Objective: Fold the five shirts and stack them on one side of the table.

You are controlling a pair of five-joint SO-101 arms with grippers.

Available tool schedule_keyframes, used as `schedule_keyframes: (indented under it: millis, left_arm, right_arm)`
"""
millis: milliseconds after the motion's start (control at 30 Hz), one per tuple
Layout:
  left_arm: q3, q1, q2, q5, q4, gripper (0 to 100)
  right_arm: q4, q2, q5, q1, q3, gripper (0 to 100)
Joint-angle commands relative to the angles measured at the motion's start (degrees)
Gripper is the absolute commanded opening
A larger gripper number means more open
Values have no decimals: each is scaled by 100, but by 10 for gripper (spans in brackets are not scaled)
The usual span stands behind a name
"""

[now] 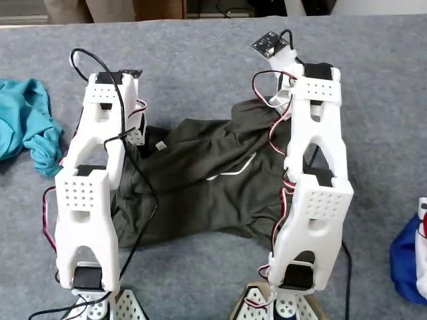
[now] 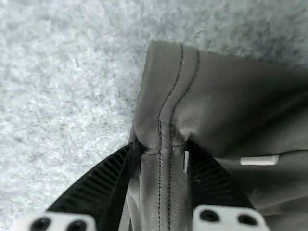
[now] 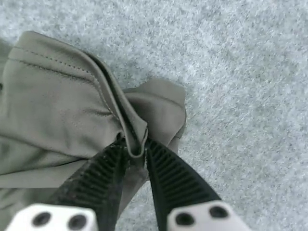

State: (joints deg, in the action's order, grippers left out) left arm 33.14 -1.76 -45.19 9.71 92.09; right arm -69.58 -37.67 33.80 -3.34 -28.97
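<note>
A dark olive shirt lies crumpled on the grey table between my two arms. My left gripper is part open around a stitched hem of the olive shirt, with the cloth between its black ribbed fingers. My right gripper is shut on a bunched fold at another edge of the olive shirt. A teal shirt sits heaped at the table's left edge. A blue shirt lies at the right edge.
The grey felt table stretches bare behind the arms. Red and black cables hang along both arms over the olive shirt. A white item rests on the blue shirt at the right edge.
</note>
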Motion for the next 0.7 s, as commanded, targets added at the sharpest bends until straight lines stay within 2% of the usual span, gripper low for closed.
schedule_keyframes:
  millis: [0, 67, 200, 567, 667]
  left_arm:
    - [167, -44, -4, 18, -62, 156]
    - [246, -44, -4, -79, -44, 139]
    - [686, -26, -4, -352, 141, 12]
    - [2048, 44, -4, -457, 844, 19]
    - [2374, 44, 13, -457, 870, 19]
  right_arm:
    - [44, 57, 26, -40, -295, 5]
    - [44, 57, 26, -40, -295, 5]
    - [44, 57, 26, -40, -295, 5]
    - [-62, 75, 26, -40, -374, 5]
    - [-580, 101, -35, -48, -954, 5]
